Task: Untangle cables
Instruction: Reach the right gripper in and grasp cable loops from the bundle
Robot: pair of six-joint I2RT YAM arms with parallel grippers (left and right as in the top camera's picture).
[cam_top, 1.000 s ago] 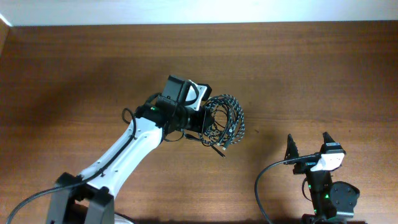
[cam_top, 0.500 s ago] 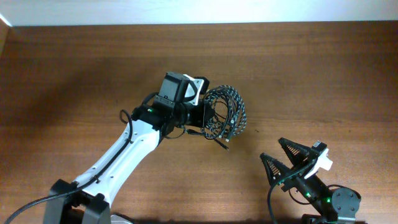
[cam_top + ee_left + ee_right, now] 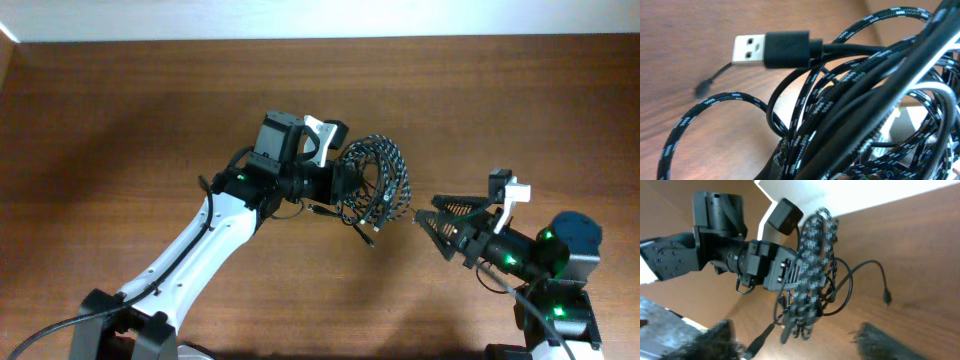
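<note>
Overhead view: the left gripper (image 3: 345, 183) sits near the middle of the wooden table (image 3: 150, 120), clamped on the cable bundle (image 3: 385, 185), a loose coil of cables wound together. The coil hangs off the gripper's right side, and a short tail ends in a plug (image 3: 373, 240) just below it. The right gripper (image 3: 435, 225) points left at the coil from close by, not touching it, with its 2 fingers spread wide and nothing between them.

Left wrist view: the bundle fills the picture. The braided cable (image 3: 690, 117), speckled black and white, loops over the wood at lower left. The plain black cable (image 3: 790, 90) curls through the braided strands. A USB plug (image 3: 747, 50) with a metal tip and a black housing lies level at upper left, pointing left. Behind it a small dark plug end (image 3: 702, 90) is blurred against the table. The gripper's own fingers cannot be made out here.

Right wrist view: the left gripper (image 3: 785, 272) grips the braided coil (image 3: 812, 275) across its jaws, strands bunched above and below. A thin black strand arcs out to the right and ends in a small plug (image 3: 886, 297). The right gripper's fingers (image 3: 725, 330) show only as dark blurs along the bottom edge, set far apart.
</note>
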